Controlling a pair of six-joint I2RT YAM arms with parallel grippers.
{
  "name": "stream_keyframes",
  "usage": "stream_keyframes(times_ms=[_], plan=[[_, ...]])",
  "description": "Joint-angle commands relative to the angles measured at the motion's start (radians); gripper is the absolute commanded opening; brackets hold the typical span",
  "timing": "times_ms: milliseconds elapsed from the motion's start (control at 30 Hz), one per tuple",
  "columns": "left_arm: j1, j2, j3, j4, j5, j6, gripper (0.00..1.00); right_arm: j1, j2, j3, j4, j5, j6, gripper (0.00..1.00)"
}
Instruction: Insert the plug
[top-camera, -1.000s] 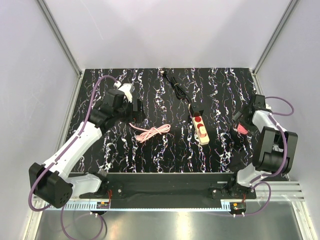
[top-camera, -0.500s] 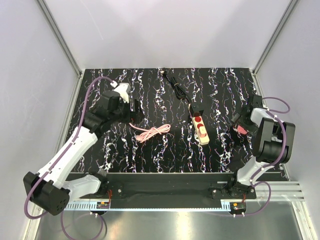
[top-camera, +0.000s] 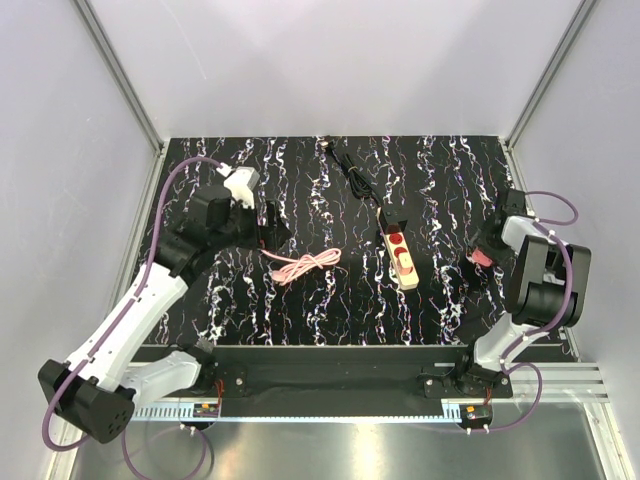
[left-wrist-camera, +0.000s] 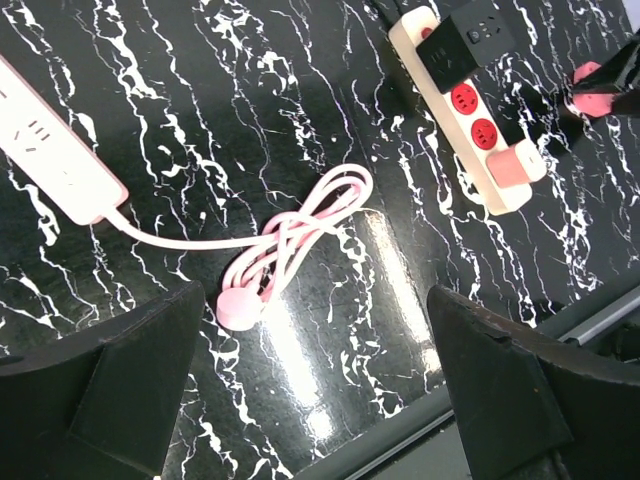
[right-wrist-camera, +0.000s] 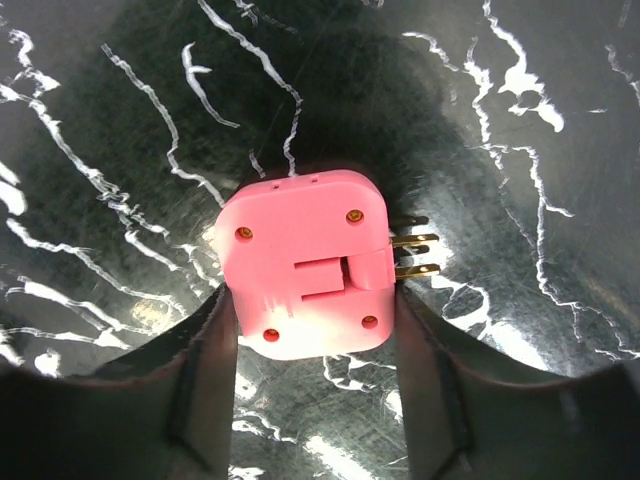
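A pink plug (right-wrist-camera: 300, 265) with brass prongs pointing right lies on the black marbled table, at the right side (top-camera: 484, 257). My right gripper (right-wrist-camera: 312, 292) is down over it, and its fingers (right-wrist-camera: 205, 370) press against both sides of the plug. A cream power strip (top-camera: 402, 258) with red sockets lies mid-table, with a black adapter (left-wrist-camera: 465, 45) plugged into its far end. My left gripper (left-wrist-camera: 315, 400) hangs open above the table left of centre, with nothing between its fingers.
A coiled pink cable (left-wrist-camera: 300, 235) with a round pink plug end runs to a white-and-pink strip (left-wrist-camera: 55, 150) at the left. A black cable (top-camera: 350, 170) trails from the power strip toward the back. The table's front rail (top-camera: 340, 355) lies below.
The right gripper's jaws have come together onto the pink plug. The left arm has drawn slightly back to the left, still open.
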Motion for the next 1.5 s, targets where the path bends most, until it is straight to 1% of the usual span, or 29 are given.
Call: stream_keyframes(times_ms=[0, 33, 67, 133, 167, 200, 233, 267, 300, 333, 367, 400, 467, 500, 533, 600, 633, 667, 733, 833, 900, 1067, 1167, 1300, 1467], plan=[[0.013, -0.015, -0.007, 0.048, 0.036, -0.014, 0.99, 0.011, -0.081, 0.017, -0.016, -0.058, -0.003, 0.43], [0.017, -0.015, -0.007, 0.048, 0.036, -0.019, 0.99, 0.026, -0.104, 0.021, -0.037, -0.063, -0.002, 0.36], [0.02, -0.015, -0.007, 0.049, 0.038, -0.025, 0.99, 0.038, -0.158, 0.028, -0.052, -0.066, -0.003, 0.34], [0.029, -0.005, -0.005, 0.058, 0.052, -0.043, 0.99, 0.076, -0.215, 0.052, -0.092, -0.095, -0.003, 0.28], [0.029, -0.001, -0.001, 0.059, 0.059, -0.051, 0.99, 0.093, -0.277, 0.06, -0.102, -0.132, 0.001, 0.25], [0.03, 0.01, 0.011, 0.06, 0.076, -0.066, 0.99, 0.113, -0.308, 0.072, -0.109, -0.155, 0.007, 0.23], [0.03, 0.014, 0.016, 0.06, 0.128, -0.071, 0.99, 0.142, -0.341, 0.075, -0.114, -0.176, 0.032, 0.22], [0.03, 0.019, 0.024, 0.068, 0.16, -0.074, 0.99, 0.196, -0.402, 0.081, -0.112, -0.245, 0.05, 0.2], [0.029, 0.027, 0.036, 0.072, 0.191, -0.083, 0.97, 0.231, -0.43, 0.083, -0.109, -0.268, 0.07, 0.19], [0.029, 0.03, 0.041, 0.08, 0.235, -0.089, 0.96, 0.26, -0.457, 0.084, -0.102, -0.285, 0.128, 0.18], [0.029, 0.03, 0.044, 0.091, 0.251, -0.095, 0.95, 0.337, -0.509, 0.078, -0.09, -0.322, 0.153, 0.16], [0.027, 0.033, 0.044, 0.101, 0.265, -0.111, 0.93, 0.368, -0.534, 0.072, -0.048, -0.343, 0.177, 0.15], [0.027, 0.036, 0.047, 0.123, 0.298, -0.129, 0.93, 0.44, -0.606, 0.034, 0.012, -0.409, 0.211, 0.14], [0.027, 0.045, 0.057, 0.127, 0.312, -0.155, 0.91, 0.51, -0.626, 0.017, 0.08, -0.437, 0.204, 0.14], [0.026, 0.051, 0.068, 0.135, 0.359, -0.169, 0.88, 0.55, -0.644, 0.002, 0.105, -0.458, 0.173, 0.14], [0.027, 0.073, 0.097, 0.147, 0.397, -0.219, 0.83, 0.633, -0.691, -0.049, 0.139, -0.463, 0.147, 0.14], [0.027, 0.08, 0.105, 0.155, 0.424, -0.233, 0.81, 0.653, -0.706, -0.07, 0.182, -0.468, 0.121, 0.14], [0.026, 0.088, 0.122, 0.157, 0.435, -0.255, 0.81, 0.672, -0.738, -0.115, 0.205, -0.474, 0.113, 0.13], [0.02, 0.116, 0.137, 0.161, 0.467, -0.278, 0.81, 0.722, -0.77, -0.15, 0.263, -0.477, 0.083, 0.12], [-0.002, 0.149, 0.159, 0.166, 0.487, -0.319, 0.79, 0.785, -0.821, -0.183, 0.276, -0.434, 0.038, 0.12], [-0.037, 0.163, 0.169, 0.172, 0.474, -0.332, 0.79, 0.798, -0.833, -0.178, 0.253, -0.391, 0.03, 0.11], [-0.112, 0.217, 0.196, 0.183, 0.431, -0.335, 0.8, 0.819, -0.82, -0.178, 0.266, -0.436, 0.029, 0.12], [-0.149, 0.255, 0.205, 0.195, 0.408, -0.342, 0.81, 0.836, -0.821, -0.19, 0.271, -0.425, 0.033, 0.12], [-0.183, 0.306, 0.22, 0.229, 0.404, -0.365, 0.81, 0.848, -0.829, -0.198, 0.274, -0.417, 0.03, 0.12], [-0.201, 0.364, 0.258, 0.24, 0.371, -0.369, 0.78, 0.856, -0.829, -0.207, 0.276, -0.414, 0.035, 0.12]])
